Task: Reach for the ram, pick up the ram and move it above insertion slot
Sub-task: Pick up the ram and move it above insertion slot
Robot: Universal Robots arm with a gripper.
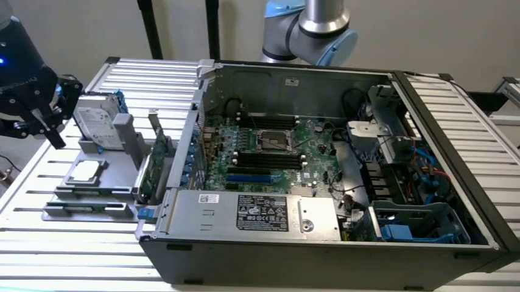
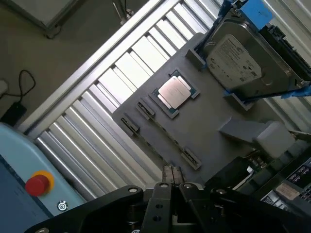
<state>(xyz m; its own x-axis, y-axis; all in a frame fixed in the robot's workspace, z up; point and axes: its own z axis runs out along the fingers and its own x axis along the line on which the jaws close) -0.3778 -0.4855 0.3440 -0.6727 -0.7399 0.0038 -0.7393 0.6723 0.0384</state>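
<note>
We see the black two-fingered tool (image 2: 171,174) with its fingers pressed together and nothing between them. It hangs over the end of a flat grey holder plate (image 2: 204,131), at the far exterior view's left, well apart from the open dark-grey computer case (image 1: 325,255). We cannot pick out the ram with certainty. Pairs of small grey clips (image 2: 146,109) stand on the plate with thin dark lines between them, seen edge-on, and we cannot tell whether either line is the stick. These lines lie parallel to each other, lengthwise across the plate's near end, and the tool's tips hover just beside the end of one. A square silver processor chip (image 2: 174,92) lies flat near the clips, and a silver hard drive (image 2: 233,58) stands tilted in a blue-tipped bracket farther along. On the plate's outer edge the ribbed aluminium desk (image 2: 121,73) gives open room. On the other edge a tall green expansion card (image 1: 158,161) stands just beside the case wall. Inside the case, long black memory slots (image 1: 268,159) lie side by side on the motherboard.
</note>
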